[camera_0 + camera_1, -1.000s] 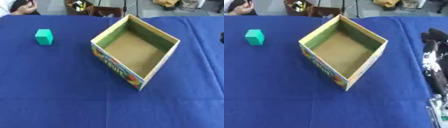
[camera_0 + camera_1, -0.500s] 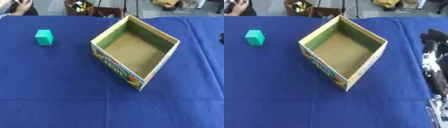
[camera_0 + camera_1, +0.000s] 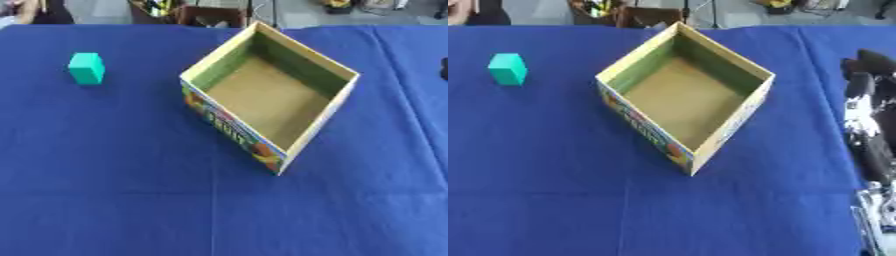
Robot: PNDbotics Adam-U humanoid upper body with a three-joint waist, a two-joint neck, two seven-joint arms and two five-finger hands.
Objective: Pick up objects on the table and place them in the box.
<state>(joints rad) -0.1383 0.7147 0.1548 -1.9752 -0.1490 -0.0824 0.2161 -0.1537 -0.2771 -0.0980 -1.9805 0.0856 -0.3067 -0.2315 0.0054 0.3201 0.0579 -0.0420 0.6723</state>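
A teal block point(image 3: 86, 67) stands on the blue cloth at the far left, well apart from the box. The open cardboard box point(image 3: 229, 121) sits near the middle, turned cornerwise, with a printed front wall and a bare brown floor showing inside. My right hand point(image 3: 866, 102) shows at the right edge in the right eye view, right of the box and not touching it. Its fingers point up the table and are relaxed, holding nothing. My left hand shows in neither view.
The blue cloth point(image 3: 105, 195) covers the whole table, with wide bare stretches in front of and left of the box. Chairs and clutter point(image 3: 197, 11) stand beyond the far edge.
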